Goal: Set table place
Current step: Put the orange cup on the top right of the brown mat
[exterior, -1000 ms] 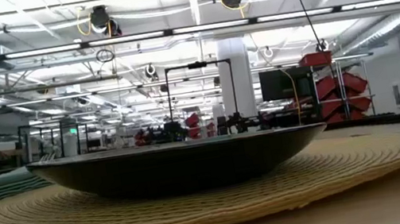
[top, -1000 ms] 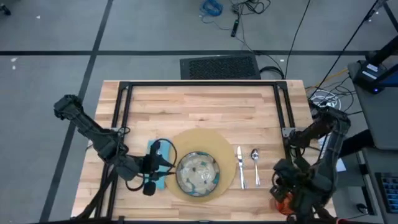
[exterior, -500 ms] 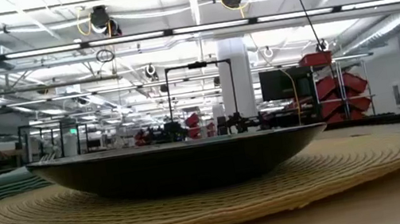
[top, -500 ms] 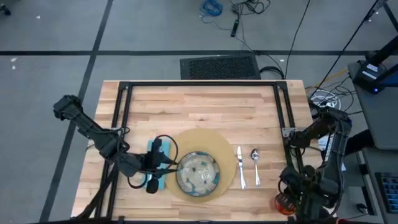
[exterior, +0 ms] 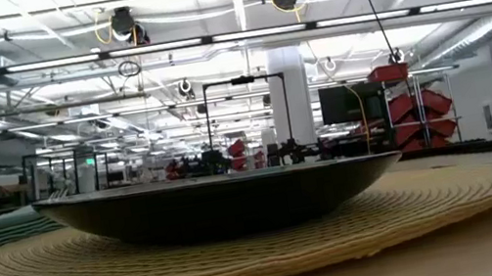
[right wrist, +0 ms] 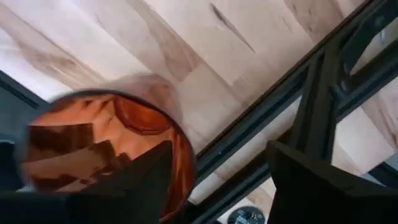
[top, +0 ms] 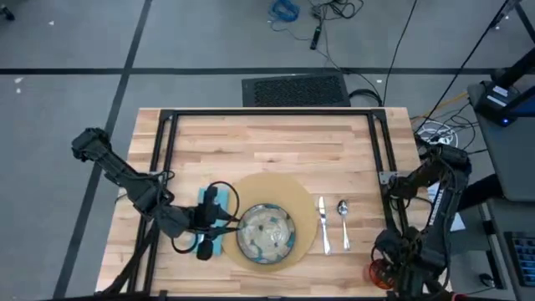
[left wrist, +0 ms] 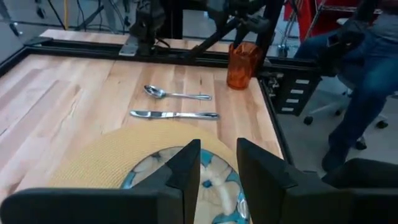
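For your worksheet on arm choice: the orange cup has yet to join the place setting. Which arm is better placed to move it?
The right arm. Its gripper is right at the orange cup at the table's near right corner, while the left gripper sits across the dish, over the napkin.

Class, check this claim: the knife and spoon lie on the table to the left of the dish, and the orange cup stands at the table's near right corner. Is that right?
Not quite. In the high view the knife and spoon lie on the table to the right of the dish, not the left. The orange cup does stand at the near right corner.
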`<state>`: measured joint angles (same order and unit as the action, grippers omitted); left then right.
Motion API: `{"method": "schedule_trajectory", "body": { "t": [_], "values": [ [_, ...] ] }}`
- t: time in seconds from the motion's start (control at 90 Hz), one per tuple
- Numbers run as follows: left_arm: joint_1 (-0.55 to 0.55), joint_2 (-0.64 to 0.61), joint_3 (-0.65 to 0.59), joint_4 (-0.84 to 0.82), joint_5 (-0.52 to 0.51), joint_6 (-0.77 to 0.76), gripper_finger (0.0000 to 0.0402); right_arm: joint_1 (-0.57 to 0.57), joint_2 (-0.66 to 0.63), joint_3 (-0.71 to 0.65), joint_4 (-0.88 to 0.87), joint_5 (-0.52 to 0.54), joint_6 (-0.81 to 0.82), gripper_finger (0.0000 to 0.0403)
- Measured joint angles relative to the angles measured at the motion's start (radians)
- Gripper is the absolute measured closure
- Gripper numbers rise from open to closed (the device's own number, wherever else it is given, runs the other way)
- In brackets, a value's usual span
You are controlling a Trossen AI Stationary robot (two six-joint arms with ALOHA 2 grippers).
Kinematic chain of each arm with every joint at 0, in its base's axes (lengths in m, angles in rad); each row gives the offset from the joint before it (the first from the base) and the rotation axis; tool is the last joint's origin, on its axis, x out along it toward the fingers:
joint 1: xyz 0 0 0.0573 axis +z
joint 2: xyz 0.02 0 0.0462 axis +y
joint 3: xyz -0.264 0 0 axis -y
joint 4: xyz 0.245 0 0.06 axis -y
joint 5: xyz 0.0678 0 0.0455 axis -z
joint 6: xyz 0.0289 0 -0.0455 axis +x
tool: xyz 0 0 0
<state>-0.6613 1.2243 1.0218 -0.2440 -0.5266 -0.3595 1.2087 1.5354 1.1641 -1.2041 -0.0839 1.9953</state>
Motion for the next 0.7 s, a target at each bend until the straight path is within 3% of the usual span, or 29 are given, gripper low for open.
{"method": "schedule_trajectory", "body": {
  "t": [0.122, 0.2, 0.267, 0.344, 0.389, 0.589, 0.7],
  "values": [
    [0.000, 0.000, 0.000, 0.000, 0.002, 0.000, 0.0314, 0.004, 0.000, -0.074, 0.116, 0.000, 0.002, 0.0159],
    [0.000, 0.000, 0.000, 0.000, 0.002, 0.000, 0.0314, 0.003, 0.000, -0.113, 0.178, 0.003, 0.001, 0.0185],
    [0.000, 0.000, 0.000, 0.000, 0.003, 0.000, 0.0314, 0.000, 0.000, -0.132, 0.197, 0.005, -0.001, 0.0239],
    [0.000, 0.000, 0.000, 0.000, 0.003, 0.000, 0.0314, -0.007, 0.001, -0.134, 0.209, -0.003, -0.020, 0.0344],
    [0.000, 0.000, 0.000, 0.000, 0.003, 0.000, 0.0314, -0.013, 0.001, -0.125, 0.201, -0.003, -0.050, 0.0378],
    [0.000, 0.000, 0.000, 0.000, 0.006, 0.000, 0.0314, -0.064, -0.008, -0.031, 0.056, -0.048, -0.108, 0.0399],
    [0.000, 0.000, 0.000, -0.001, 0.006, 0.001, 0.0314, -0.104, -0.032, 0.056, -0.063, 0.018, -0.143, 0.0400]
  ]
}}
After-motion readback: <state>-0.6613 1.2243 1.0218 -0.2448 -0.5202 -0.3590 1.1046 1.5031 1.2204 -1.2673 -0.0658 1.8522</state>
